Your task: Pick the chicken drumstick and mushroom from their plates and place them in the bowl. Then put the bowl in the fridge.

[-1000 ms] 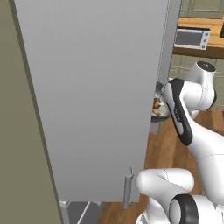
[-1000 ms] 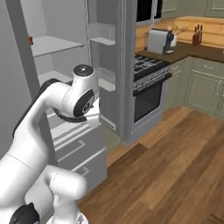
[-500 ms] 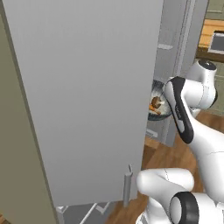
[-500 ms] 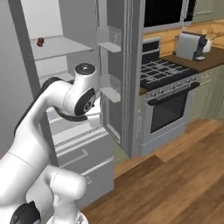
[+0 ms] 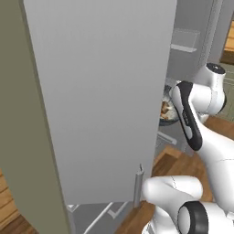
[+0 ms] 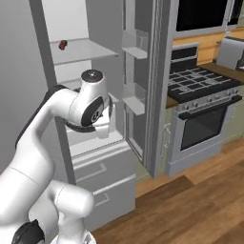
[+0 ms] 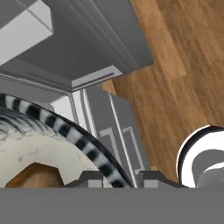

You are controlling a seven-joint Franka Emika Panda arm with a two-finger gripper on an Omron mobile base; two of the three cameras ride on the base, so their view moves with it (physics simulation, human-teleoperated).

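1. Pretty far along, I'd say. My gripper (image 7: pixel 114 183) is clamped on the rim of the bowl (image 7: pixel 52 131), one finger on each side of the striped edge, and I'm holding it up in front of the open fridge (image 6: pixel 90 52).

2. In the hand view there's an orange-brown bit in the bowl at about 7 o'clock. I'd guess that's the chicken drumstick (image 7: pixel 37 175), so the loading looks done. I can't make out the mushroom in there, so no promises on that one.

3. What's left: set the bowl on a shelf inside and let go. It isn't resting on anything yet as far as I can tell.

4. The left base view is mostly the fridge door (image 5: pixel 100 100), with the bowl (image 5: pixel 168 112) peeking out past its edge at roughly 3 o'clock, food visible inside.

5. The right base view gives me the fridge interior instead: pale shelves, door bins, a small dark red thing (image 6: pixel 62 45) on the upper shelf at 11 o'clock, and the stove (image 6: pixel 202 102) off at 3 o'clock. My arm hides the bowl there.
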